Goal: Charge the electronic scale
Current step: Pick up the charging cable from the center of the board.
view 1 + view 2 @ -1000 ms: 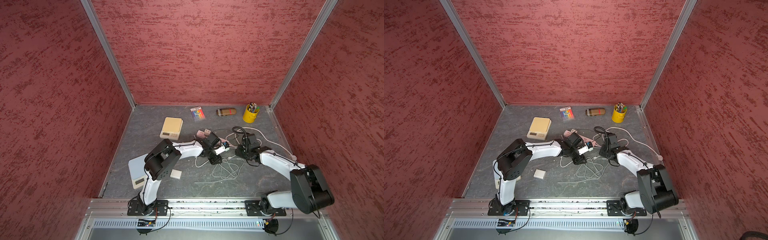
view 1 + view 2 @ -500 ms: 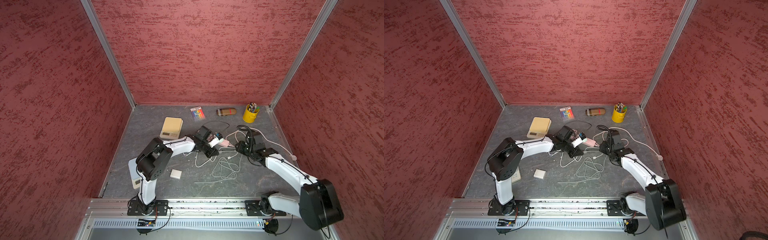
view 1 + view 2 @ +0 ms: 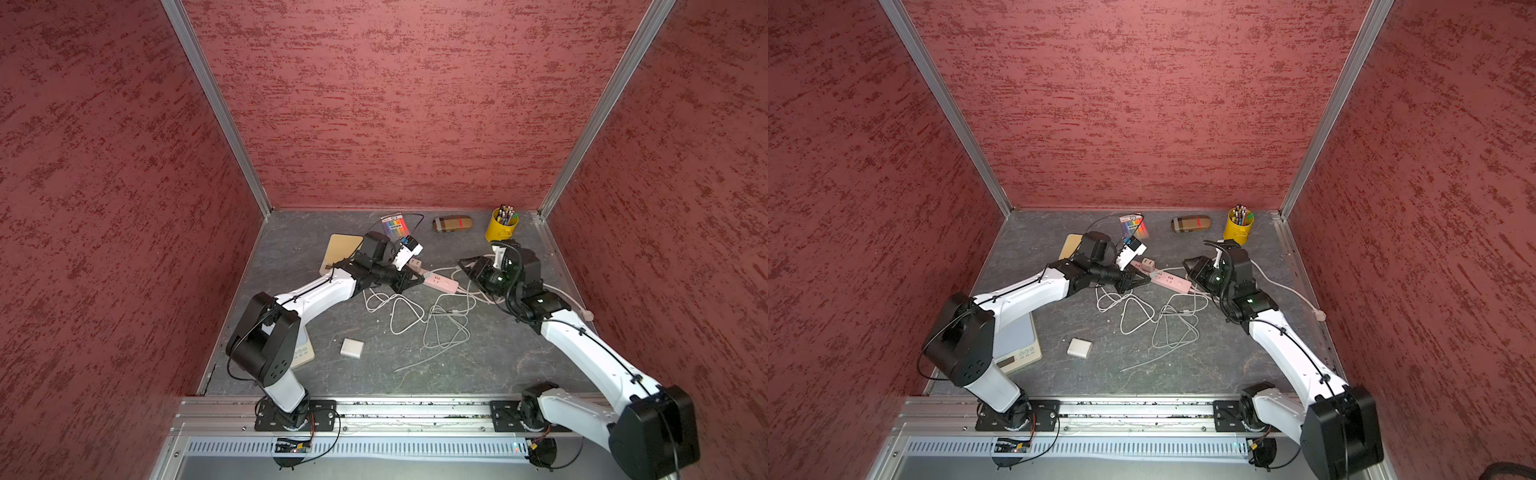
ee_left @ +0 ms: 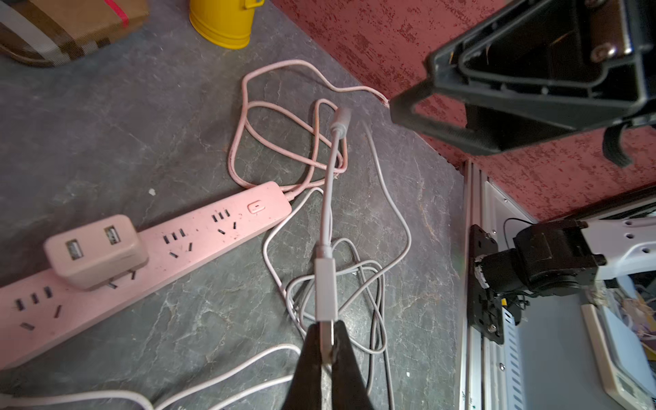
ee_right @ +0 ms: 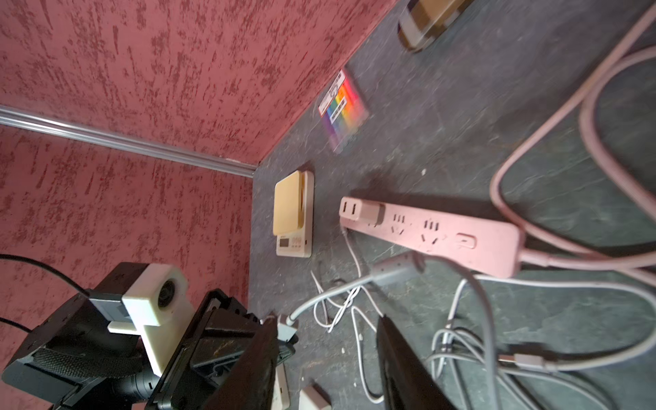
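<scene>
My left gripper (image 4: 324, 333) is shut on the metal end of a white USB plug (image 4: 325, 291), whose grey cable (image 4: 328, 184) arcs up over the floor. In both top views the left gripper (image 3: 417, 276) (image 3: 1144, 279) hovers just beside the pink power strip (image 3: 440, 283) (image 4: 198, 230). A pink USB adapter (image 4: 96, 252) (image 5: 362, 209) sits plugged into that strip. The beige electronic scale (image 5: 293, 213) (image 3: 338, 249) lies behind the left arm. My right gripper (image 5: 328, 326) (image 3: 465, 264) stands open and holds nothing, facing the left one across the strip.
A second, white scale (image 3: 1017, 349) lies partly under the left arm at the front left. Loose white cable loops (image 3: 440, 328) and a small white charger block (image 3: 352, 347) lie mid-floor. A yellow pen cup (image 3: 502, 226), a plaid case (image 3: 453, 223) and a colour card (image 3: 395, 224) line the back wall.
The left jaws have closed on the USB plug. Both grippers have moved toward the back, and the right one has drawn away from the left and opened a little wider.
</scene>
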Motion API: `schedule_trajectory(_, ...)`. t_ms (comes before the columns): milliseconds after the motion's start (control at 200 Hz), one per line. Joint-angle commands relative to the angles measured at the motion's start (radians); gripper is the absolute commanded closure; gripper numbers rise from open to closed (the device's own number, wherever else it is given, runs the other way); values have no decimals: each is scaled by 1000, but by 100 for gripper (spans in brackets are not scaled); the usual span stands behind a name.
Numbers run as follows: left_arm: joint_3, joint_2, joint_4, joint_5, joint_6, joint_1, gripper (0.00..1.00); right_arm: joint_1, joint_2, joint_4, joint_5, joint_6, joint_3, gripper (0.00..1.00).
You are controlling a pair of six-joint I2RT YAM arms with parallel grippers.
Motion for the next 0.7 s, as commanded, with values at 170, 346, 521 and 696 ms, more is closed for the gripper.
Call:
schedule_trajectory(170, -22, -75, 46, -394, 211, -116, 100, 102, 84, 91, -88, 146, 93, 45)
schedule_trajectory(346, -40, -94, 92, -501, 286, -167, 100, 116, 126, 100, -87, 188, 70, 48)
schedule_trajectory(521, -66, -114, 132, -555, 330, -197, 100, 116, 168, 144, -118, 239, 54, 49)
schedule_trajectory(696, -84, -122, 152, -598, 373, -227, 100, 119, 211, 168, -140, 250, 65, 50)
